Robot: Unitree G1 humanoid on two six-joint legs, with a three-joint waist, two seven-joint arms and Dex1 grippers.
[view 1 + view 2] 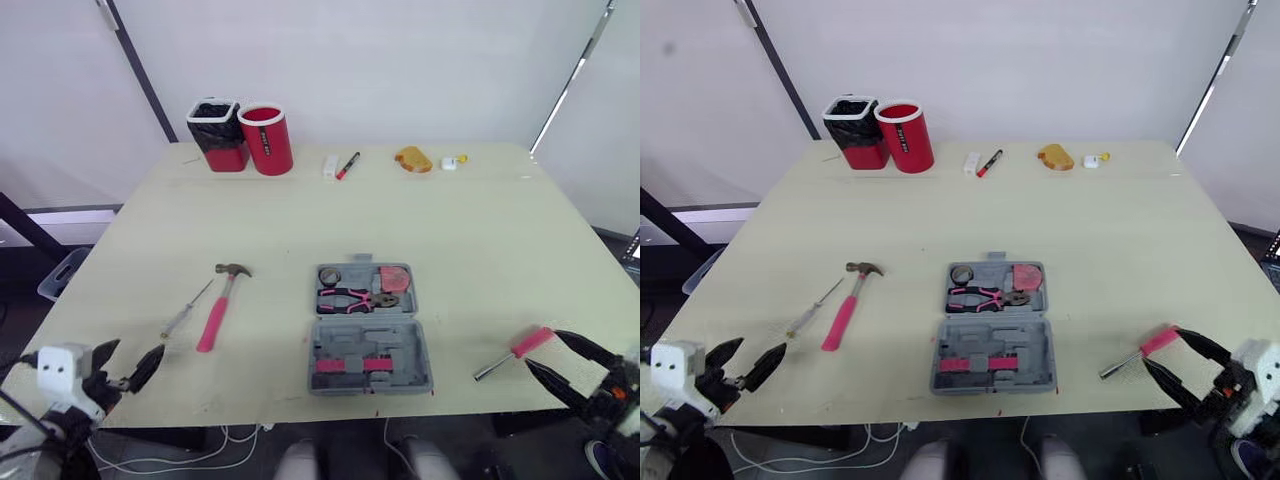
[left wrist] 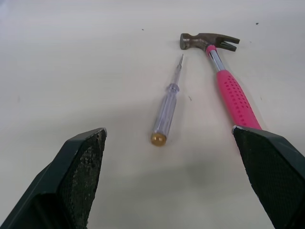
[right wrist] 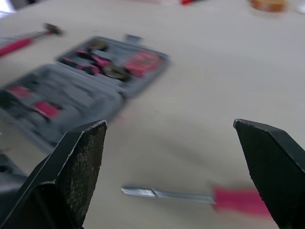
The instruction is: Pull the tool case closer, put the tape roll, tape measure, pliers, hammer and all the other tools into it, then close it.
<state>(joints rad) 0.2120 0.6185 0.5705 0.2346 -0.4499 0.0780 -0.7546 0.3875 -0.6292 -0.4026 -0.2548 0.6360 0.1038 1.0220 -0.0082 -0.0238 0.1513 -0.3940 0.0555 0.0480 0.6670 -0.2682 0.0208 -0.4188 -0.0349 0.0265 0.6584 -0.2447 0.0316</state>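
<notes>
Nearest in the head view, my left gripper and right gripper both gape wide, with one open tool case between them. At my left wrist, one clear screwdriver lies ahead between my fingers, and one hammer lies beside it. At my right wrist, one pink-handled screwdriver lies between my fingers, with the case beyond.

No text, brand, number or sign can be read on anything here. The one candidate is a small dark mark on the side of the red canister, which stands at the far edge of the worktop, well away from the left tool and the right tool. It is too small to make out as letters or figures.
</notes>
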